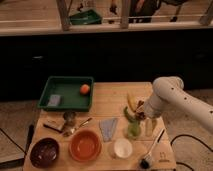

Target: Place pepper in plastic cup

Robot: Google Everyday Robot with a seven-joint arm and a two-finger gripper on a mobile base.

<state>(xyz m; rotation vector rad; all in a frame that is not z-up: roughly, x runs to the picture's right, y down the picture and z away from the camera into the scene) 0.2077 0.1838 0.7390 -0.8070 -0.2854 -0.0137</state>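
Above the pale wooden table (112, 102) and translucent plastic cup (133, 131), the gripper (141, 115) looks pale, matt.

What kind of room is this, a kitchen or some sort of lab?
Probably a lab or test space set up like a kitchen. A wooden table holds an orange bowl, a green tray and a plastic cup, where the gripper hovers over a pepper. Cables trail across the floor.
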